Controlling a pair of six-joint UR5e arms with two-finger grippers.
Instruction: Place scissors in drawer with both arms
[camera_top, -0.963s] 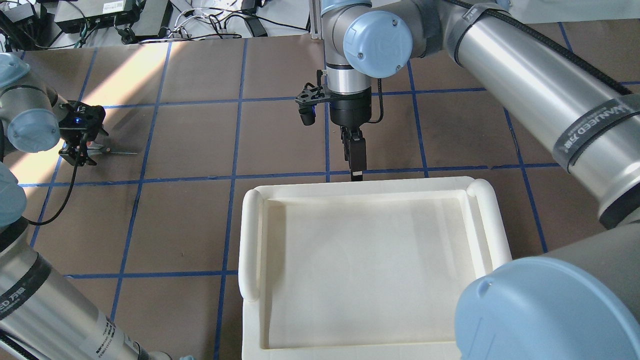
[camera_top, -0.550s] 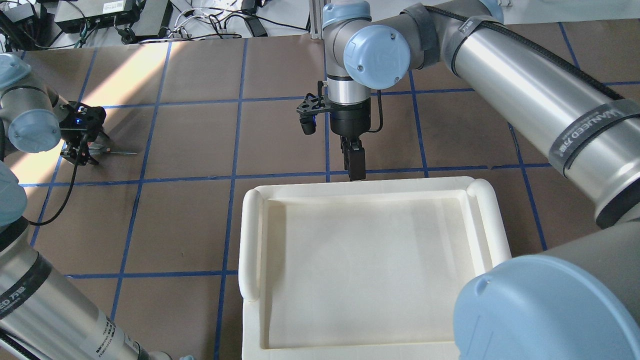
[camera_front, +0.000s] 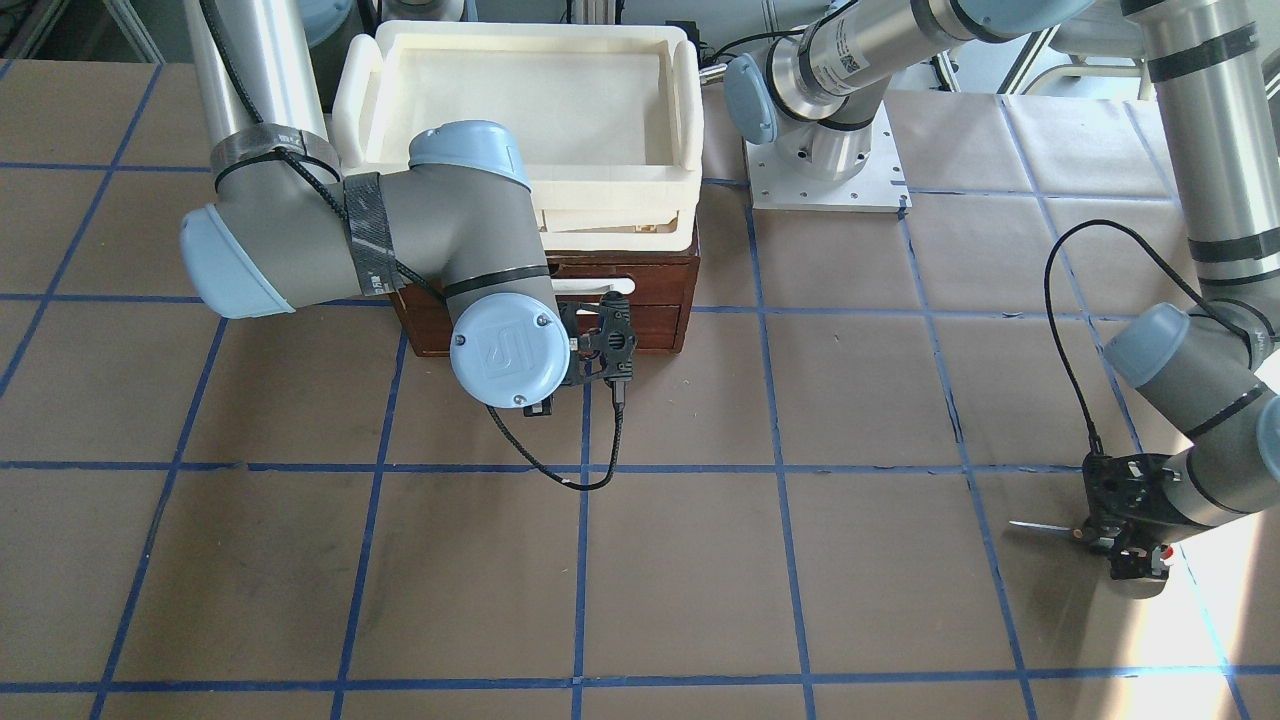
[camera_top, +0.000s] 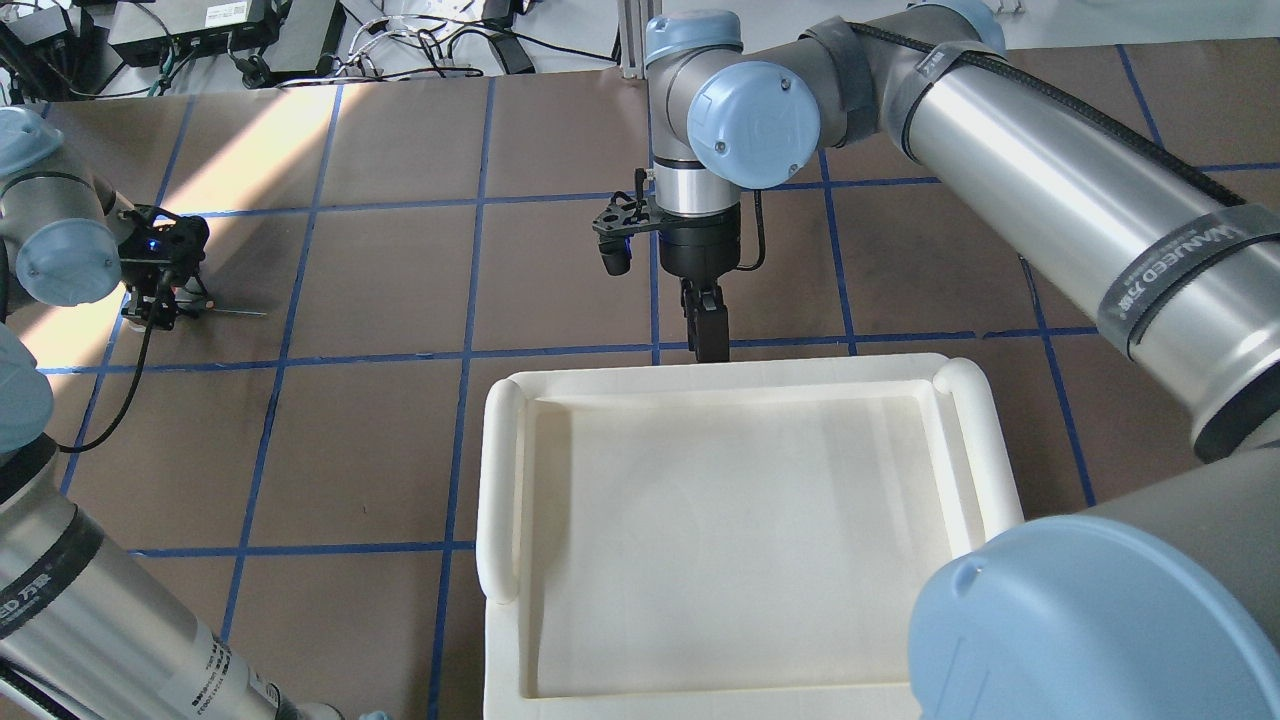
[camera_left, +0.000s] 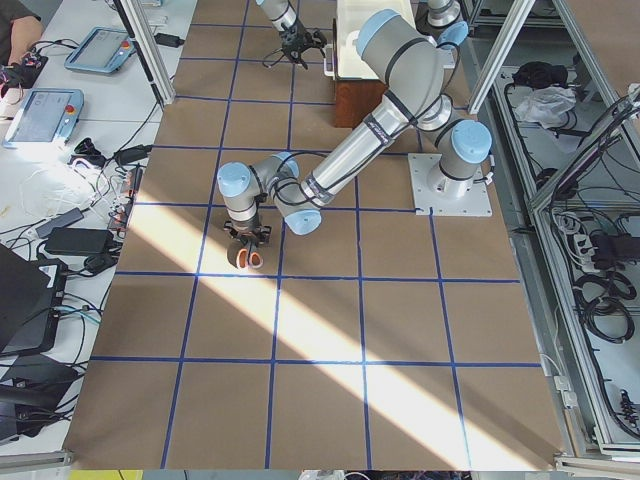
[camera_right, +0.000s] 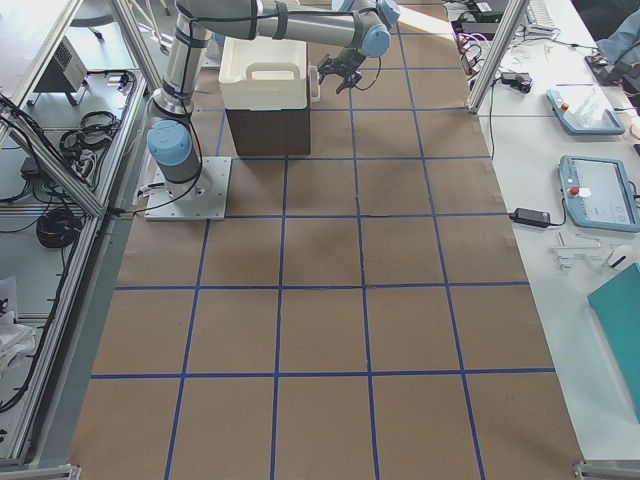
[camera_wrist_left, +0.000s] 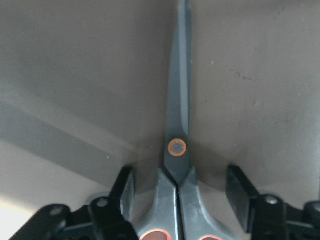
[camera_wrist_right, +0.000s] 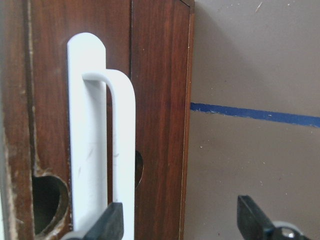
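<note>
The scissors (camera_wrist_left: 177, 150) lie flat on the table (camera_top: 400, 270), far out on the robot's left and well apart from the drawer (camera_front: 660, 280). The left wrist view shows them closed, blades pointing straight away from the camera. The two fingers of the left pincer (camera_wrist_left: 182, 195) stand one on each side of the neck just behind the pivot, with a gap between each finger and the grey handles, as this pincer closes on the scissors. The overhead view gives only the thin blade poking out from under that pincer toward the middle of the table, and the left-side view catches the orange-red loops below the wrist. The drawer sits under a cream tray (camera_front: 620, 210), which hides it from overhead; the front-facing view shows its dark wood front and part of the white handle (camera_wrist_right: 95, 125). There the right arm's blue joint cap covers most of the right pincer (camera_wrist_right: 177, 217). The right wrist view shows that pincer released, fingers spread wide, one at the handle's bar and the other out past the edge of the wood; whether the near finger touches the bar cannot be told
</note>
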